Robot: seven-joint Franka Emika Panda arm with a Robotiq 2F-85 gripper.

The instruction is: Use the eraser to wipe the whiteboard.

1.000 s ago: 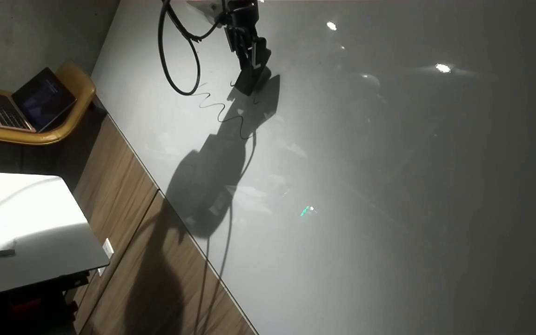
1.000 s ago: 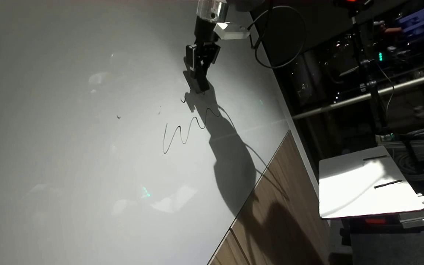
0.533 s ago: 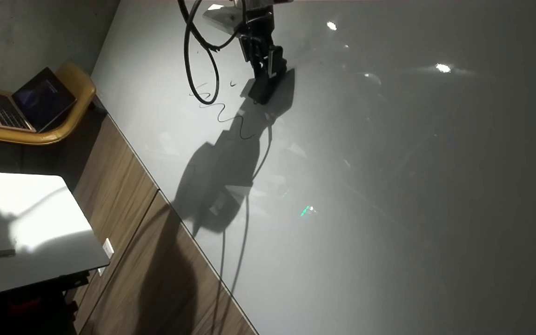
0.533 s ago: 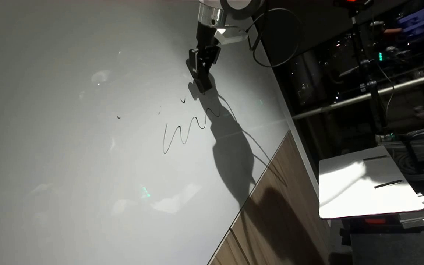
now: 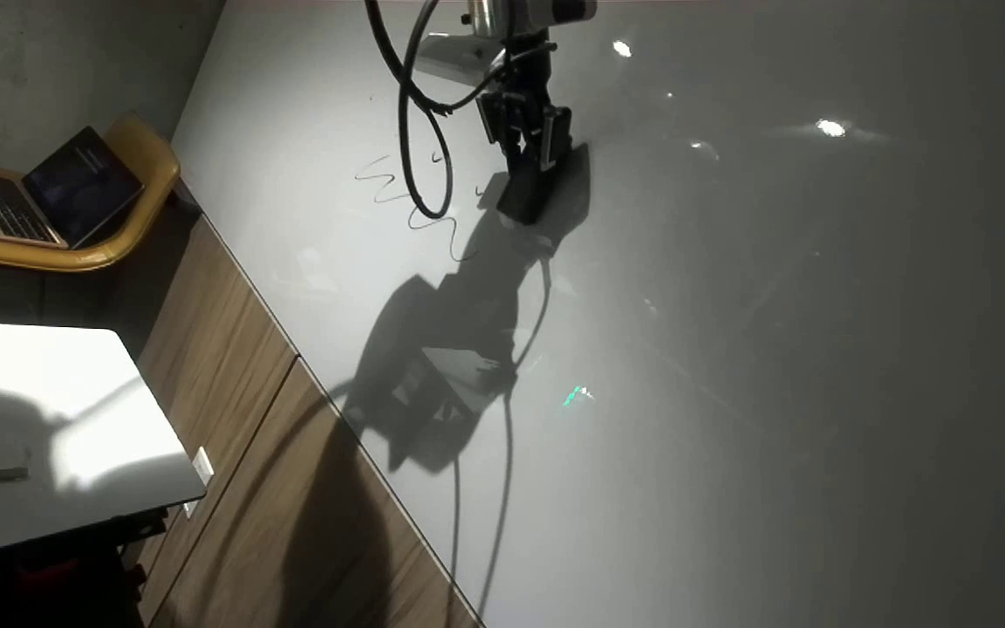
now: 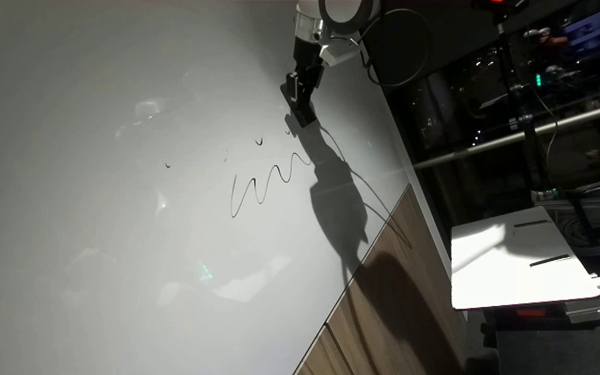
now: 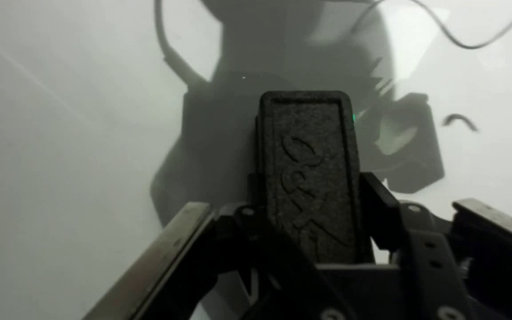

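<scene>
— The black two-fingered gripper [image 7: 313, 193]?
— Pinching the dark grey oblong eraser [image 7: 307, 133] by its long sides, before the glossy grey-white whiteboard [image 6: 117, 219]; contact cannot be told.
— The thin black wavy line [image 6: 276, 166]?
— Near the eraser, apart.

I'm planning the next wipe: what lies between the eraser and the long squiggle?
In an exterior view, a small pen mark and part of a shadow lie between eraser and squiggle.

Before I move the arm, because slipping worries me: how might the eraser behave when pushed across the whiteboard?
The eraser is probably light: its grainy face looks foamy. It seems fairly stiff, its edges straight between the fingers. Being blocky, it should slide, not roll, on the glossy whiteboard.
</scene>
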